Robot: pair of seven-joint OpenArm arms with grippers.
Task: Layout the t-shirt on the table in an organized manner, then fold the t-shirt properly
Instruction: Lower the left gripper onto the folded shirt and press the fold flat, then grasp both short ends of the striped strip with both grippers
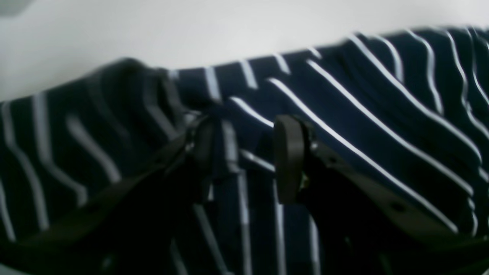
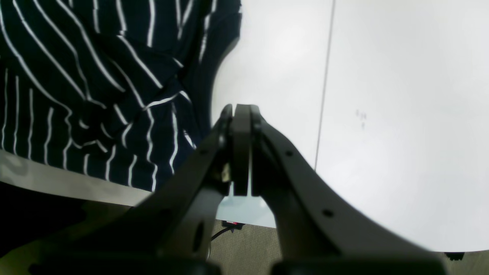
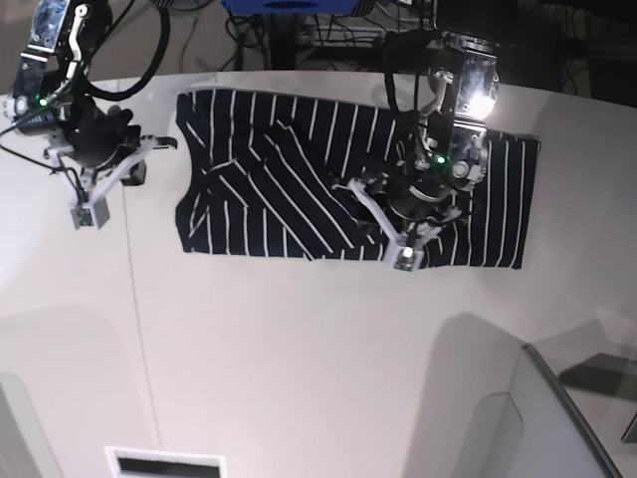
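While the left wrist view is blurry, the left gripper [image 1: 244, 156] clearly has its jaws parted right over the t-shirt [image 1: 363, 126]; a ridge of striped fabric stands between the pads, contact unclear. White table [image 1: 191, 30] beyond the shirt edge.

Right wrist view: right gripper [image 2: 241, 149] pressed closed, empty, above bare table [image 2: 401, 114]; shirt just beside it, bunched near the table edge.

Base view: shirt [image 3: 269, 179] spread across the far side of the table [image 3: 299, 358], partly folded over itself. Left gripper [image 3: 398, 234] over its middle; right gripper [image 3: 105, 189] off the shirt's end, apart from it.
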